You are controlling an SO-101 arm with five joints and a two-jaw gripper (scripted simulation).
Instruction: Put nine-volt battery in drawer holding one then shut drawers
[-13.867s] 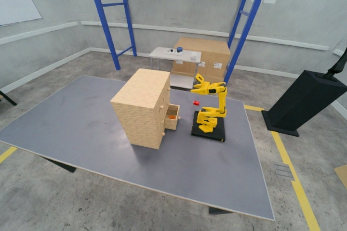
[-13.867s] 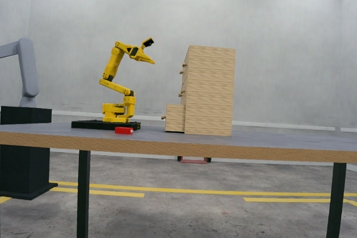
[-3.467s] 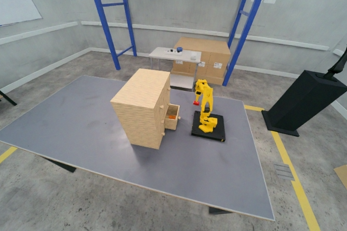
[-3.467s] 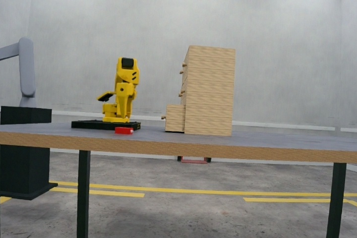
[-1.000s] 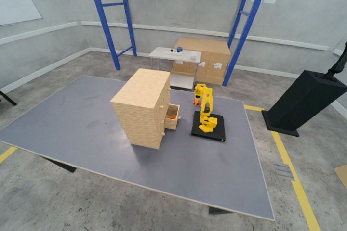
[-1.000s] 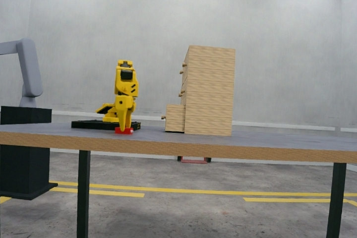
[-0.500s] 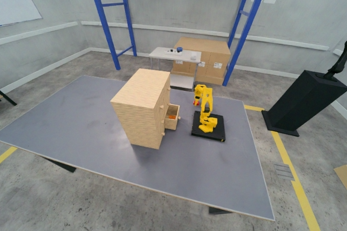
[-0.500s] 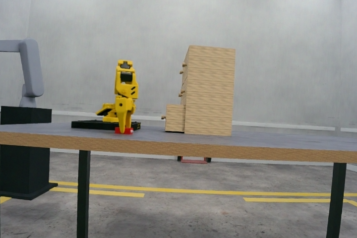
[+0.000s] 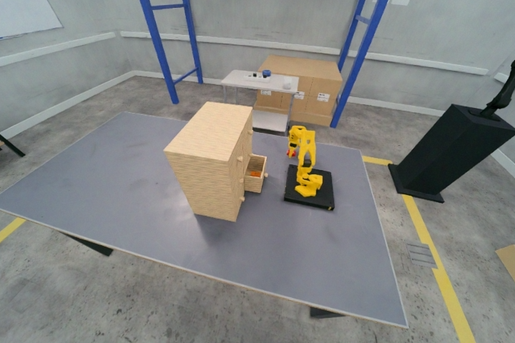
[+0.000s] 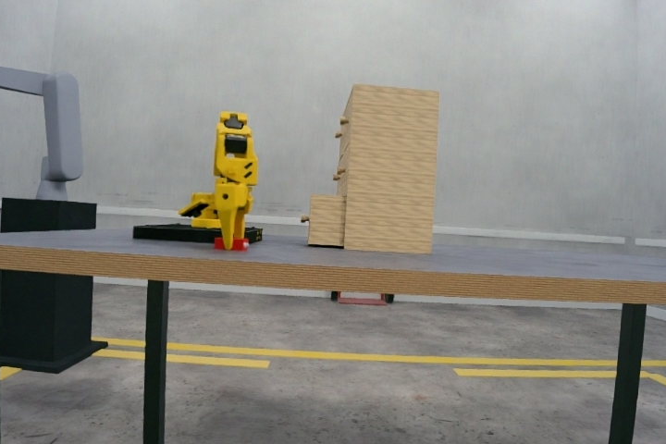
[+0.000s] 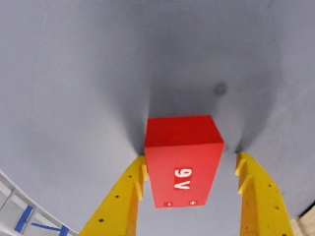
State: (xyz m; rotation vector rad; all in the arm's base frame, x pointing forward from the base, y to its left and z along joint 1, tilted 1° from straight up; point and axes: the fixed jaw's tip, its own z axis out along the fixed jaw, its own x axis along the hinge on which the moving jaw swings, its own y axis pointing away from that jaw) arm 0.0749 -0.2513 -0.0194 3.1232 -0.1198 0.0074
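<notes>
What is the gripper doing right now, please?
Gripper: open, straddling the red nine-volt battery on the table, not gripping it.
</notes>
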